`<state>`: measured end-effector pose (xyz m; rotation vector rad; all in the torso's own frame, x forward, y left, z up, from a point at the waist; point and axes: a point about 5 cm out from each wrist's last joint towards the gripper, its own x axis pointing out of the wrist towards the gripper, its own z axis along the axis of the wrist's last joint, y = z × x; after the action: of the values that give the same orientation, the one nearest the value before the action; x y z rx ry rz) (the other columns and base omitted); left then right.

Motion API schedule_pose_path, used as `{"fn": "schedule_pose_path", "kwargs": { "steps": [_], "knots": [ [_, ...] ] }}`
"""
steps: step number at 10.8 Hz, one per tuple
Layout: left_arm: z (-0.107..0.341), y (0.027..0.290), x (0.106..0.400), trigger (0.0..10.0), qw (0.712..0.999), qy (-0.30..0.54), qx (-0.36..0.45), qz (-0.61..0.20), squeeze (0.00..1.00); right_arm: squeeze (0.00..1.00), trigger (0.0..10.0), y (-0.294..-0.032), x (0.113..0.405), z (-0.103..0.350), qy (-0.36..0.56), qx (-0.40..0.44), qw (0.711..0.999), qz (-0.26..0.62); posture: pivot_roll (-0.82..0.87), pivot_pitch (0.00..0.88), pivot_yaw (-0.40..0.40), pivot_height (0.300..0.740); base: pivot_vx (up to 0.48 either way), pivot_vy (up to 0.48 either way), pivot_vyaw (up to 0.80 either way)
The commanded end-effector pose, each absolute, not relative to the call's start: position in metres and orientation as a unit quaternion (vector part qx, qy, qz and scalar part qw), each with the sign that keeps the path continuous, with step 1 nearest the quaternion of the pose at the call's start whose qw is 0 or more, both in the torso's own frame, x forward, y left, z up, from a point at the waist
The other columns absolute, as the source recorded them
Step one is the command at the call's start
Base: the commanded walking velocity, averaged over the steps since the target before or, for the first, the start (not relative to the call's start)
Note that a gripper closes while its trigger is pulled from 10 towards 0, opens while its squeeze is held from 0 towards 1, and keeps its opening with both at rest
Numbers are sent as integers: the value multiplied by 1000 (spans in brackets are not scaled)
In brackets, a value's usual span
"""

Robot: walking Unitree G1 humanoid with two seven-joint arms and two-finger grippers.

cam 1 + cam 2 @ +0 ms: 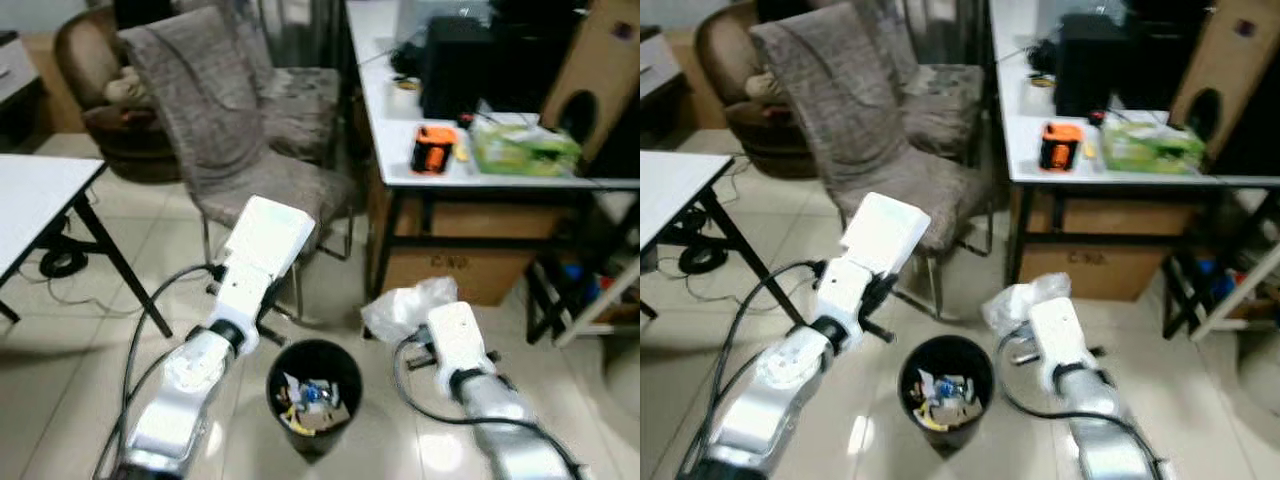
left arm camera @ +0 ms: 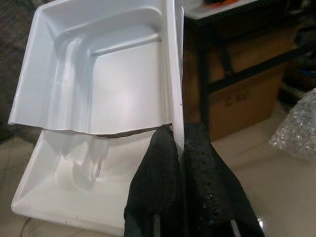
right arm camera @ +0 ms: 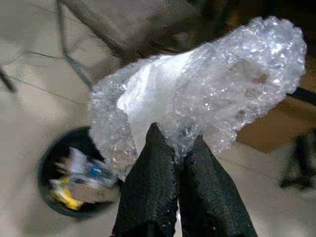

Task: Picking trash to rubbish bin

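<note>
A black round rubbish bin (image 1: 313, 395) stands on the tiled floor between my two arms, with mixed scraps inside. My left gripper (image 2: 178, 134) is shut on the edge of a white moulded plastic tray (image 1: 265, 235), held up to the left of the bin and a little beyond it. My right gripper (image 3: 174, 143) is shut on a crumpled wad of clear bubble wrap (image 1: 408, 305), which hangs to the right of the bin and above its rim level. In the right wrist view the bin (image 3: 74, 175) lies below and beside the wrap (image 3: 207, 84).
A grey chair (image 1: 250, 150) stands just behind the bin. A white desk (image 1: 400, 140) with an orange object (image 1: 434, 148) and a cardboard box (image 1: 460, 250) under it is at the right. A folding table (image 1: 40, 200) and floor cables (image 1: 60, 262) are on the left.
</note>
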<state>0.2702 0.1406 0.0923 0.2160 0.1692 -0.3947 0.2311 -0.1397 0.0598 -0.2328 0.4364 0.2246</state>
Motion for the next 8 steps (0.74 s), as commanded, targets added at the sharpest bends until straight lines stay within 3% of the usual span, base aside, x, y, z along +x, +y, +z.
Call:
{"fn": "schedule_pose_path", "kwargs": {
  "steps": [1,3,5,8],
  "knots": [
    [97,136,274,10000,971,73,108,-201,0,0,10000,-147,231,62,216,-118,964,101,-87,29,20,740,356,0,0],
    [96,135,274,10000,970,74,107,-203,0,0,10000,-148,232,62,217,-117,963,104,-91,29,19,740,356,0,-800],
    [87,138,275,10000,969,96,128,-191,0,0,10000,-146,232,61,219,-131,960,117,-95,27,19,740,157,0,0],
    [45,152,281,10000,936,204,223,-177,0,0,10000,-137,227,59,229,-154,943,187,-106,34,22,740,0,0,0]
  ]
}}
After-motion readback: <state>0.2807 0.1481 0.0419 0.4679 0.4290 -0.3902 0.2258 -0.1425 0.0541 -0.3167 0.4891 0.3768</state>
